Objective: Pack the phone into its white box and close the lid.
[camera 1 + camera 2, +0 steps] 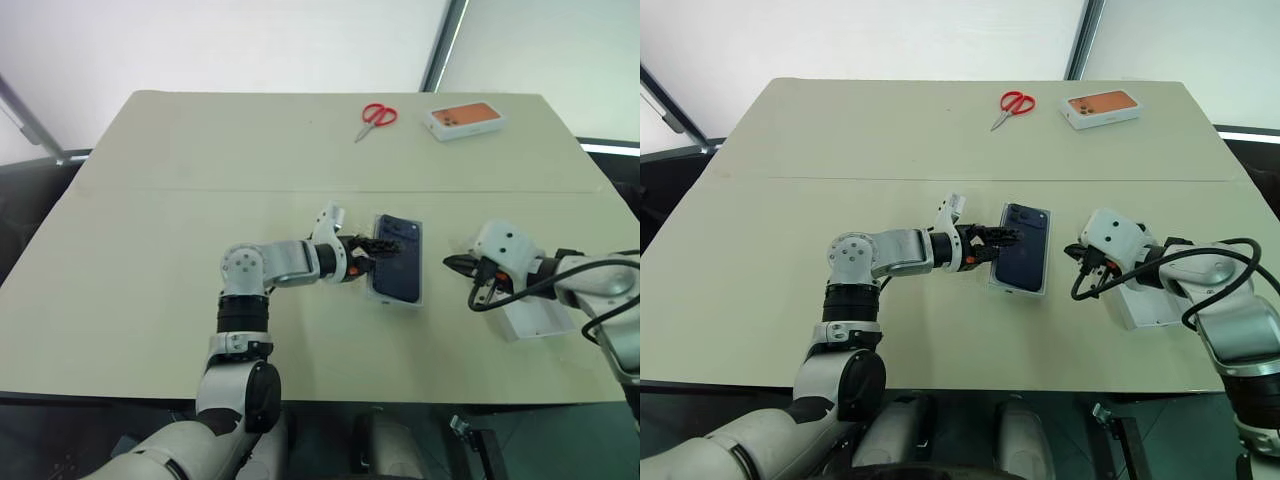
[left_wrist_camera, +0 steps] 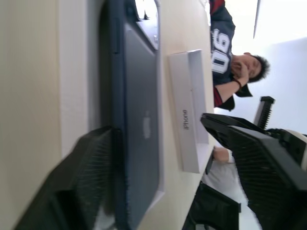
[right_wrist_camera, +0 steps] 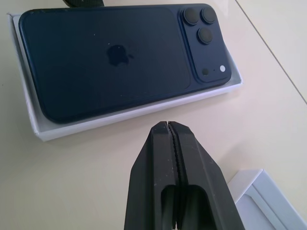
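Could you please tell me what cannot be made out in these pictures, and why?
- Box floor: hidden under the phone in the right wrist view.
- Lid: partly behind the right arm in the eye views; cut off by the edge in the right wrist view.
- Whether the phone lies fully flat: tilted-looking in the left wrist view, where the left pincer's finger covers its end.

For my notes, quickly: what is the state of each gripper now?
Left gripper: open, fingers either side of the phone, which lies in the white box.
Right gripper: shut, empty.
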{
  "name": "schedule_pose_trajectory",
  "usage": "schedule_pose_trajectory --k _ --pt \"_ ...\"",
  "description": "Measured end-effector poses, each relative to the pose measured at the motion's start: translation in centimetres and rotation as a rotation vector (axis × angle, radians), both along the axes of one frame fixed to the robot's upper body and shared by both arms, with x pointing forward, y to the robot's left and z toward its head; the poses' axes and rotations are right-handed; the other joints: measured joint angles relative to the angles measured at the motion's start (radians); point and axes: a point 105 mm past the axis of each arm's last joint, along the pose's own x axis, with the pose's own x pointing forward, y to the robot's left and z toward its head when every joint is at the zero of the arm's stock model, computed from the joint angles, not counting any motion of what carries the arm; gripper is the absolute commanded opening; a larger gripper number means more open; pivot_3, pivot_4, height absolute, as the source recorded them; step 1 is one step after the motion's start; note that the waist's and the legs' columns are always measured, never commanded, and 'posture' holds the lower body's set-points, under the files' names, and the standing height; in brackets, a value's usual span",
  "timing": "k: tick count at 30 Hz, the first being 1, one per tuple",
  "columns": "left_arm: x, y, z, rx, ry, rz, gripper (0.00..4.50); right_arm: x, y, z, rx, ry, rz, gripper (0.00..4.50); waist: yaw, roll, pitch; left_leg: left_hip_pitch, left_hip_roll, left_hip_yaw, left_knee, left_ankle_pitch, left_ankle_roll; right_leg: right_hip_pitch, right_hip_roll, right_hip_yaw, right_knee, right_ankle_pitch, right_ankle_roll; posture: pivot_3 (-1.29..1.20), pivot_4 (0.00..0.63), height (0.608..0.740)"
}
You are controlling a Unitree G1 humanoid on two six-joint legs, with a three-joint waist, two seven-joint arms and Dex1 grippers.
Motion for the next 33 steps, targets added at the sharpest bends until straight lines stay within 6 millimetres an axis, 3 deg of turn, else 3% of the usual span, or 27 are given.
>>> schedule_pose_trajectory --k 5,11,16,19,23,26,33 --pt "-1.1 0.1 1.4 0.018 -0.096 -0.07 4.45 0.1 0.4 -0.2 -0.002 0.004 0.013 0.0 0.0 0.0 0.0 0.0 0.0 0.0 0.0 0.0 0.0 0.0 0.0 0.0 0.0 0.0 0.0 0.0 0.15 0.697" --pt "-1.5 5.0 3.8 0.157 -0.342 -0.076 4.45 0.4 0.3 0.0 0.002 -0.004 0.01 0.0 -0.007 0.001 -0.001 0.001 0.001 0.0 0.0 0.0 -0.001 0.001 0.001 0.0 0.001 0.0 0.0 0.0 0.15 0.697" --pt "-1.4 6.3 3.8 0.239 -0.399 -0.073 4.45 0.7 0.5 0.5 0.0 -0.024 0.021 0.0 0.0 0.001 -0.001 0.001 0.0 0.0 0.0 0.0 -0.001 0.001 0.0 0.0 0.0 0.0 0.0 0.0 0.15 0.697" --pt "-1.0 7.2 3.0 0.325 -0.434 -0.048 3.6 0.8 0.5 0.3 -0.001 -0.017 0.017 0.0 -0.001 0.001 -0.001 0.001 0.0 0.0 0.0 0.0 -0.001 0.001 0.0 0.001 0.0 0.0 0.0 0.0 0.15 0.697" --pt "0.0 8.8 -0.4 0.589 -0.53 -0.041 1.47 1.0 0.0 -0.3 -0.028 -0.007 -0.007 0.0 -0.005 0.002 -0.001 0.002 0.0 0.0 -0.001 0.0 0.0 0.001 0.0 0.001 0.001 0.0 0.0 0.0 0.15 0.697" --pt "0.0 7.7 -2.1 0.68 -0.652 -0.129 0.05 1.2 -0.5 -0.9 -0.062 0.006 -0.027 0.0 -0.001 0.002 -0.001 0.001 0.0 0.0 -0.001 0.0 0.0 0.001 0.0 0.001 0.0 0.0 0.0 0.0 0.15 0.697" --pt "-0.7 5.2 -3.6 0.692 -0.824 -0.311 0.05 1.1 -0.5 -1.6 -0.133 0.017 -0.009 0.0 -0.002 0.002 -0.001 0.001 0.0 0.0 -0.001 0.0 0.001 0.001 0.0 0.001 0.0 0.0 0.0 0.0 0.15 0.697"
